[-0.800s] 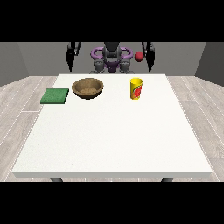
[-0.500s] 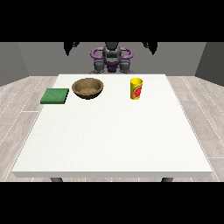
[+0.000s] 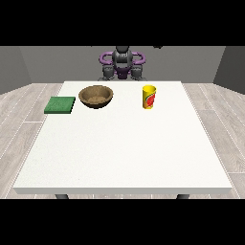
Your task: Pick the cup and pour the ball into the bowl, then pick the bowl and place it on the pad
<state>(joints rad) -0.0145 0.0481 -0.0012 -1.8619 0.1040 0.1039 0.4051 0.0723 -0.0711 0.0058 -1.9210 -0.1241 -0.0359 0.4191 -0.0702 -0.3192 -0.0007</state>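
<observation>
A yellow cup [image 3: 149,97] with a red and green label stands upright on the white table [image 3: 124,153], right of centre at the far side. Left of it sits a brown wooden bowl [image 3: 96,95], whose inside looks empty from here. A green square pad [image 3: 60,105] lies flat at the table's far left edge. No ball shows, and what is inside the cup is hidden. The robot's torso [image 3: 122,64] stands behind the far edge. Its arms rise out of the top of the view, and neither hand shows.
The table's near half is bare white surface. Grey plank floor surrounds the table on all sides. The pad lies close to the left edge, the cup roughly a hand's width from the bowl.
Both arms have swung up from beside the torso and out of the view's top. A red ball seen beside the hand at the view's right is no longer visible.
</observation>
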